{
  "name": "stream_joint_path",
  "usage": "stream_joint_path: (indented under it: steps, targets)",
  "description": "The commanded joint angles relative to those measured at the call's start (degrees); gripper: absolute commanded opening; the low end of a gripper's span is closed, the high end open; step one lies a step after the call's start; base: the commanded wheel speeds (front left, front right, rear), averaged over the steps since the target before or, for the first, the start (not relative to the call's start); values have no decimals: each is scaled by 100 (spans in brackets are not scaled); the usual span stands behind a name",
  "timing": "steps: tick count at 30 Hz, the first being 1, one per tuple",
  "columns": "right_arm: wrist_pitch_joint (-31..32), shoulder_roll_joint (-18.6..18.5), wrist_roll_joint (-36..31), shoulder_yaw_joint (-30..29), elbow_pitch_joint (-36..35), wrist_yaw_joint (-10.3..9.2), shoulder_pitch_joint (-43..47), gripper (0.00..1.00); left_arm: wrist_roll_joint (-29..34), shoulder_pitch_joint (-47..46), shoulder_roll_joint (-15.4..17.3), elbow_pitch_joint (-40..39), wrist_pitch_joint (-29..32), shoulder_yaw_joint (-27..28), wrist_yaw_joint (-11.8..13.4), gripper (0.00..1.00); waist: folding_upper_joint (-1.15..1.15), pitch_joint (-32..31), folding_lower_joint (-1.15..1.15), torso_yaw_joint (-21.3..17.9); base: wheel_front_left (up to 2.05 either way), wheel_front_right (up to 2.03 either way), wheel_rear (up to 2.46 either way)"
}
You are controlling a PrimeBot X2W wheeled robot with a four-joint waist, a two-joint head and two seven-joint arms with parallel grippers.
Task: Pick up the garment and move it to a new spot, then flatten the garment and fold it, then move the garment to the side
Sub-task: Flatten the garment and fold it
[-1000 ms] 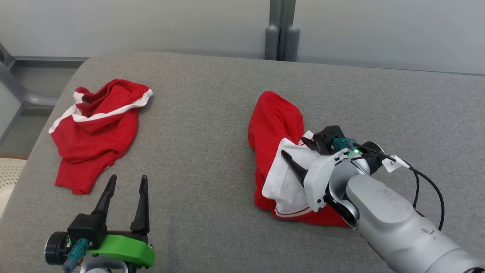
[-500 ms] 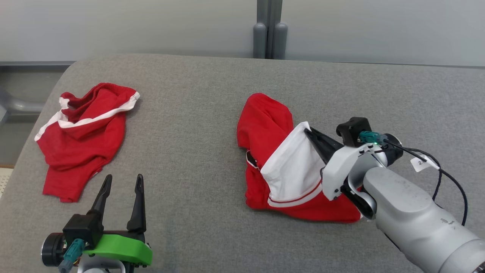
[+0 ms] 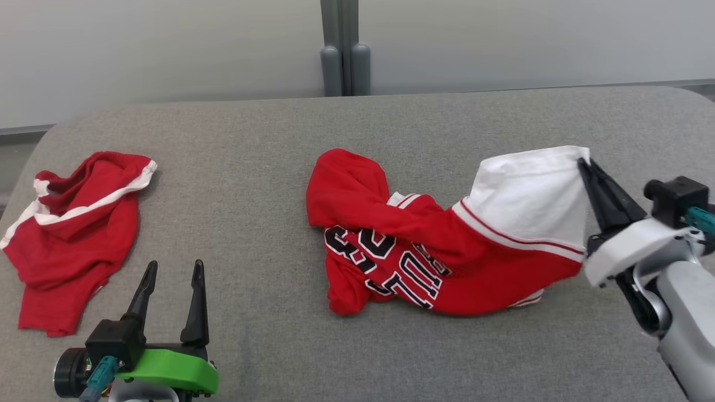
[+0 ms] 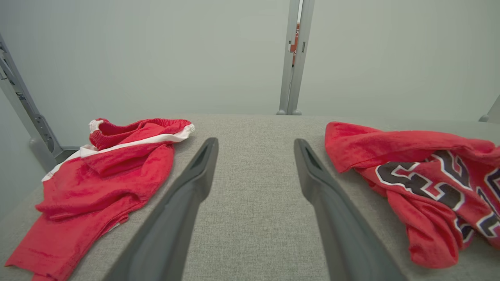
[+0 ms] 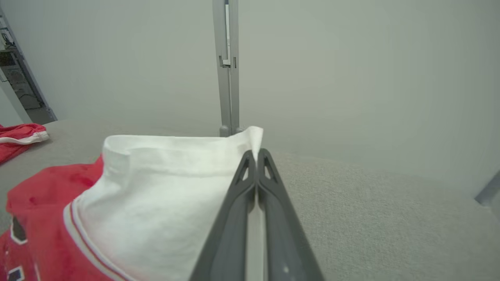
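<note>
— Red jersey (image 3: 447,234), then: where does it sit against the fingers?
— Its white panel (image 3: 530,190) is pinched at the top corner by the right gripper (image 3: 584,162). Both fingers are pressed flat together, tips meeting, with the white edge caught between them. In the right wrist view a bit of that corner pokes up just past the tips (image 5: 256,153).
— And the rest of it?
— It trails away from those tips. The white panel is lifted, and the red body with its black-and-white lettering (image 3: 399,279) sags down onto the grey pad (image 3: 251,167). The far red end lies crumpled on the pad, well apart from the right fingers.
— The other arm?
— The left gripper (image 3: 174,263) has its fingers spread wide, with nothing between them but the sight of grey pad. In the left wrist view the jersey's lettered end lies off the outer side of the right-hand finger, apart from it. Red shorts (image 4: 97,171) with white trim lie off the outer side of the other finger, apart from it too.
— Anything beyond the tips?
— More pad, then a grey post (image 4: 293,78) against a pale wall.
</note>
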Motion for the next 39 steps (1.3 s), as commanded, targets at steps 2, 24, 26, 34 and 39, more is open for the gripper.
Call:
stream_joint_path:
  steps: [2, 24, 26, 34, 39]
  targets:
    - [-16, -50, -214, -508, -323, -8, 459, 0, 33, 28, 45, 5, -1, -13, -12, 100, 0, 1, 0, -124, 0, 0, 0]
    - [-18, 1204, -1005, -2342, -1667, -7, 2737, 100, -20, 53, 113, 55, -1, -66, -12, 100, 0, -122, 0, -283, 0, 0, 0]
    - [-18, 1325, -1103, -2391, -1923, -8, 2706, 100, -28, 44, 113, 56, -1, -70, -12, 100, 0, -136, 0, -278, 0, 0, 0]
    - [-18, 1662, -1345, -2228, -2219, -8, 2758, 100, -10, -201, 144, 142, -1, -160, -12, 100, 0, -77, 0, -285, 0, 0, 0]
    - [-18, 1698, -1342, -2039, -2187, -8, 2569, 100, -67, -792, 287, 286, -1, -453, -12, 100, 0, 106, 0, -427, 0, 0, 0]
